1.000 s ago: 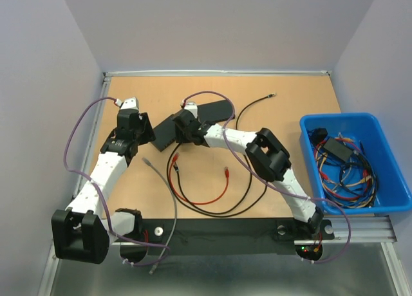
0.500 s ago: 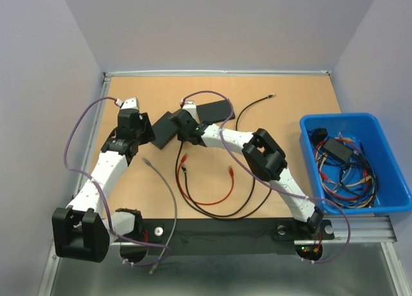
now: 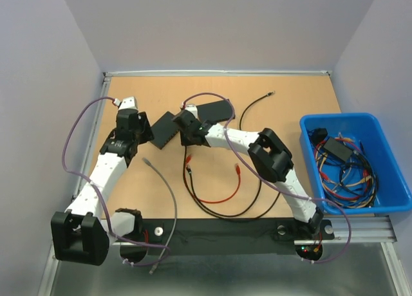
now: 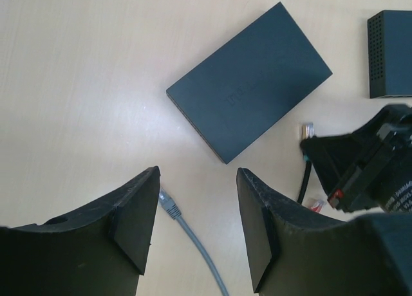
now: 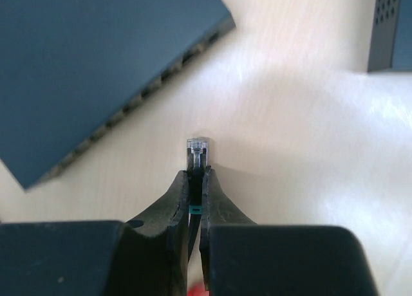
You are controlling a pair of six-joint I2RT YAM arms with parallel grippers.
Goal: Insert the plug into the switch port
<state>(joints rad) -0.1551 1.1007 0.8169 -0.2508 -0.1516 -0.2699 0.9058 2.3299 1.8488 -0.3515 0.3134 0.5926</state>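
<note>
The right pincer [image 5: 196, 174] is nearly closed, nipping a black cable just behind its clear plug [image 5: 197, 147]; a small teal band shows on the cable between the fingers; the plug sticks out past the fingertips, low over the table [image 3: 293, 96].

The dark switch [image 5: 96, 64] lies flat just beside it; its row of ports [image 5: 138, 96] runs along the edge that faces the plug; the plug is near that edge but apart from it, in no port.

The left pincer [image 4: 197, 180] hovers wide and holds nothing; the switch lies beyond its tips; a faint mark is pressed into the switch's top, too dim to read.

A grey cable [image 4: 193, 244] with its own clear connector lies on the table between the left fingers.

A second black box [image 4: 389, 51], with a perforated side, sits apart from the switch.

A red cable [image 3: 222, 196] loops on the near table; a blue bin [image 3: 341, 116] of tangled leads stands at the right; no brand or label can be read.
</note>
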